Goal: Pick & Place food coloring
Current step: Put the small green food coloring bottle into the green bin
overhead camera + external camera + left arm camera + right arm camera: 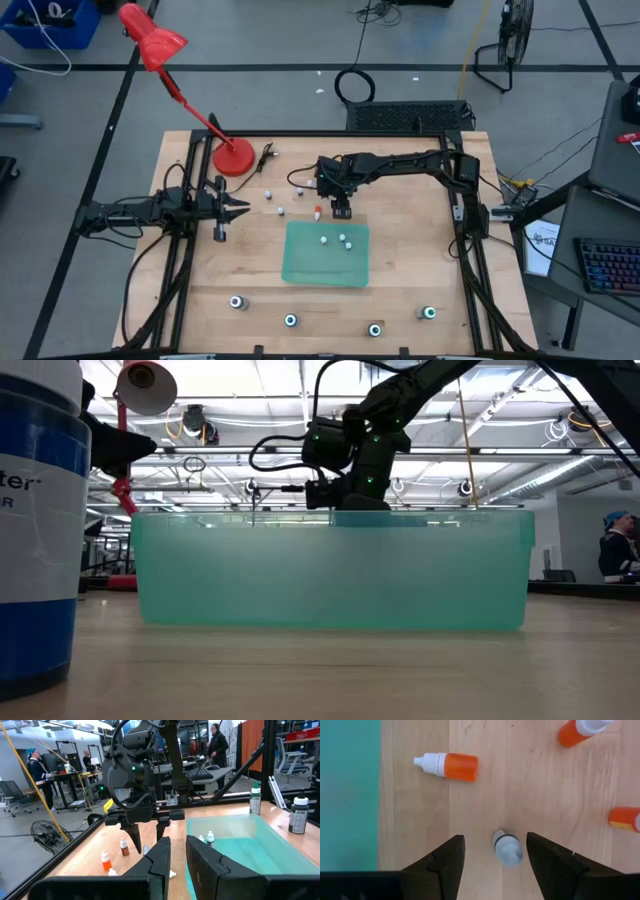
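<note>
Several tiny food coloring bottles lie or stand on the wood beyond the green tray (325, 265). Three more (342, 239) stand inside the tray. Four larger dark bottles with teal tops (290, 321) stand along the table's near edge. My right gripper (495, 851) points down, open, just beyond the tray's far edge. Its fingers stand on either side of a pale bottle (507, 848) that stands upright, without touching it. An orange bottle (447, 766) lies close by. My left gripper (243, 208) waits at the table's left, level, slightly open, holding nothing.
A red desk lamp (233, 157) stands on the far left of the table. Two more orange bottles (582, 731) (625, 818) lie near the right gripper. A large white and blue bottle (35, 530) stands close to the low camera. People (217, 742) are in the room beyond.
</note>
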Robot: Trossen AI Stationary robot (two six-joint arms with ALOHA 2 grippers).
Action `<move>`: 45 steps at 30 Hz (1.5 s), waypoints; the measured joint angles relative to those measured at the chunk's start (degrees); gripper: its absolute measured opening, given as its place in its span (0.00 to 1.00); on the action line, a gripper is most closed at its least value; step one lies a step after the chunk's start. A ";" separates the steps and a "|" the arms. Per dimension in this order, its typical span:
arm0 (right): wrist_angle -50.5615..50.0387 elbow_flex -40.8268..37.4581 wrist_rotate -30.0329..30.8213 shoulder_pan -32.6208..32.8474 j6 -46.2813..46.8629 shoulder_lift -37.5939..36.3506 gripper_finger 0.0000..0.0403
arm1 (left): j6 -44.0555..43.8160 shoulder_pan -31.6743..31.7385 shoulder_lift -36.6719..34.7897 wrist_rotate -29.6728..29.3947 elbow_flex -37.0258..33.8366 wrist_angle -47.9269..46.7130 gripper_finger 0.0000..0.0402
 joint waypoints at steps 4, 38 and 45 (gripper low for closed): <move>-0.04 0.00 0.00 0.00 -0.06 0.00 0.50 | -0.01 0.00 0.00 0.00 0.00 -0.01 0.17; 0.54 -0.72 0.04 -1.40 -0.47 0.00 0.27 | -0.02 0.01 -0.01 -0.02 0.00 0.00 0.17; 2.13 -3.17 0.04 -1.40 -0.49 0.00 0.27 | -0.02 0.00 -0.01 -0.02 0.00 0.00 0.17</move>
